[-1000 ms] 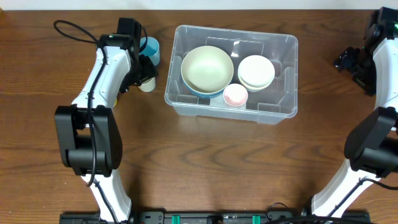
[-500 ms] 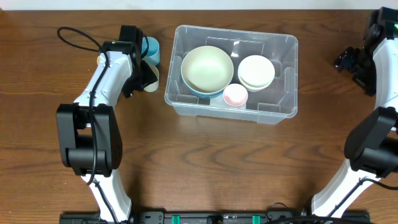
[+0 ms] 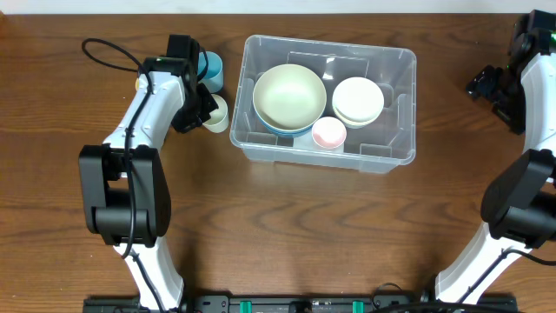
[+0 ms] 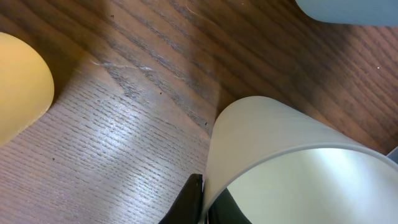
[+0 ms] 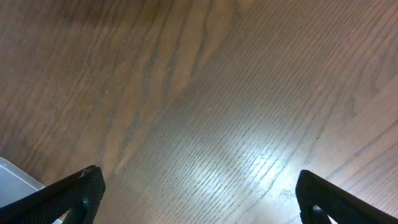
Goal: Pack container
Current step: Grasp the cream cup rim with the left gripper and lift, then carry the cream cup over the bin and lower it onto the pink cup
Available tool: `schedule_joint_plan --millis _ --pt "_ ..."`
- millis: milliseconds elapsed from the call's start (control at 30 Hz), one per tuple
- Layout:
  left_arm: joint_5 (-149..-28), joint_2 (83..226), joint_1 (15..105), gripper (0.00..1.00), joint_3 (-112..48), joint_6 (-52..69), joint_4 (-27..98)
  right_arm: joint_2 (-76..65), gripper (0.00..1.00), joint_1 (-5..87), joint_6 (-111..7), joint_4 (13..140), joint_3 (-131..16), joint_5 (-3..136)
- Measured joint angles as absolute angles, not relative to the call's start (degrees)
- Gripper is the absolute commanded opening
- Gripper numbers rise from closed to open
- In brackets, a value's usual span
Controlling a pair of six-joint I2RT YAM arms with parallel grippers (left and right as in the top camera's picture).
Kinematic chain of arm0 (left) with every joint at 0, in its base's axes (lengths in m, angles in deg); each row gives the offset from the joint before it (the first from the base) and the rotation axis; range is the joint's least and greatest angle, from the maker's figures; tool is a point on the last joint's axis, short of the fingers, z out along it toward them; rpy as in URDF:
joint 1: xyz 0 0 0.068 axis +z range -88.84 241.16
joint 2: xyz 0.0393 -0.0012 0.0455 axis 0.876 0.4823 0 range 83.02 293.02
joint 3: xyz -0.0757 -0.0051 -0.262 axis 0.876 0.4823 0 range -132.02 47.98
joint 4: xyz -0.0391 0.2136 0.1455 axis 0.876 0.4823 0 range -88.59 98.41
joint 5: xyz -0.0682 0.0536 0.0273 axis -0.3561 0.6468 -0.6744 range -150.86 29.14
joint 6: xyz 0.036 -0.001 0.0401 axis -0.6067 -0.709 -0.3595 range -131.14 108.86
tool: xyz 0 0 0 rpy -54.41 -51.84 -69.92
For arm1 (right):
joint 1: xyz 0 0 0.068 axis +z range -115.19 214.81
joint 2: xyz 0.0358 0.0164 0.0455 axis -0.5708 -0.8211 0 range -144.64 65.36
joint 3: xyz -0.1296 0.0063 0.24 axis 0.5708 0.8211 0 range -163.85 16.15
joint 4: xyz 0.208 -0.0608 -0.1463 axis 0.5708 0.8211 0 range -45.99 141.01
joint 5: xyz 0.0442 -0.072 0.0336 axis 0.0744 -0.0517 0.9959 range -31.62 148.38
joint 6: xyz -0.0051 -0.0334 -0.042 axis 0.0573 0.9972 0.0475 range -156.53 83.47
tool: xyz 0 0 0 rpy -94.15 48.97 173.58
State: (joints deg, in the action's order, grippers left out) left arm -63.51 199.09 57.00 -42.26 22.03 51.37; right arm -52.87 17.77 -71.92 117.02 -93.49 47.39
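Observation:
The container [image 3: 408, 104] is a clear bin at the table's middle. It holds a large pale green bowl [image 3: 289, 94], a white bowl [image 3: 358, 100] and a small pink cup [image 3: 328, 132]. Just left of the bin stands a cream cup [image 3: 217, 113]. My left gripper [image 3: 201, 106] is shut on its rim. In the left wrist view the cup's wall [image 4: 273, 143] is pinched between the dark fingers [image 4: 191, 202]. My right gripper [image 3: 486, 87] hangs open at the far right over bare wood, fingers [image 5: 78, 193] wide apart and holding nothing.
A blue cup [image 3: 211, 68] stands behind the cream cup, near the bin's back left corner; its edge [image 4: 348, 9] shows in the left wrist view. A yellow rounded thing [image 4: 18, 87] lies at that view's left. The left arm's cable [image 3: 104, 48] loops over the table.
My left gripper has closed on the cream cup's rim, and the cup has shifted a little to the right, toward the bin. The right arm has not moved.

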Motion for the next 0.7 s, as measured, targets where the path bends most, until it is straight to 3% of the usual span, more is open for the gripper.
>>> schedule_joint_plan --millis 333,700 --pt "-63.5 196.7 57.0 0.06 -43.3 21.8 56.8 -52.9 0.99 17.8 -71.9 117.0 -93.5 47.4" --pt "-62.4 173.0 54.9 0.06 -47.2 18.8 54.9 -52.9 0.99 17.8 -71.9 117.0 -93.5 47.4"
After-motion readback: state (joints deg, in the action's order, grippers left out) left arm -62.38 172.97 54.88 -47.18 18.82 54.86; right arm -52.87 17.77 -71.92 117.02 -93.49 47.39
